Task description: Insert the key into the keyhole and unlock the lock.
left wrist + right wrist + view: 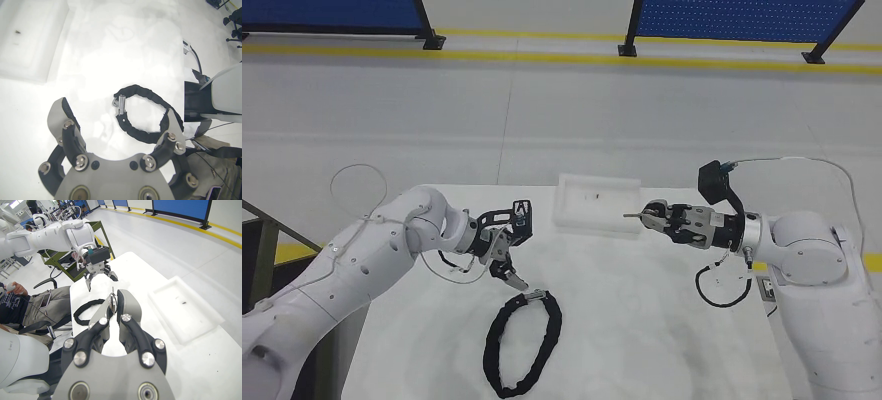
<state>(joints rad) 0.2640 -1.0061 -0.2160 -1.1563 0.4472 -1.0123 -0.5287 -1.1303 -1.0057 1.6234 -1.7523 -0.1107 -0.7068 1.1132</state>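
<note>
While the right gripper (114, 297) is clamped on the key (113, 291), blade pointing out past its fingertips, the key hangs in the air well apart from the lock cylinder (121, 106). That cylinder lies flat on the table (642, 320), joining the ends of the black chain loop (149, 93). The left gripper (102, 283) hovers well above the cylinder, fingers spread wide with nothing between them.

The main risk, as I judge it, is that the cylinder is unheld. If the key meets it before the left fingers close, it will likely slide or roll and drag the soft chain along. Angle is the second risk. The keyhole probably sits in one end face of the cylinder, though I cannot make it out, so a blade arriving off-axis would jam or skate off the metal. The key also seems pinched near its ring, so a side load could swivel it in the grip.

The straight run from the key to the cylinder passes over plain tabletop. The foam tray (567, 200) lies beyond the cylinder, off that line. The part of the loop farthest from the cylinder lies near a table edge, so any drag that way has little margin. The left fingers above the cylinder narrow the key's approach.
</note>
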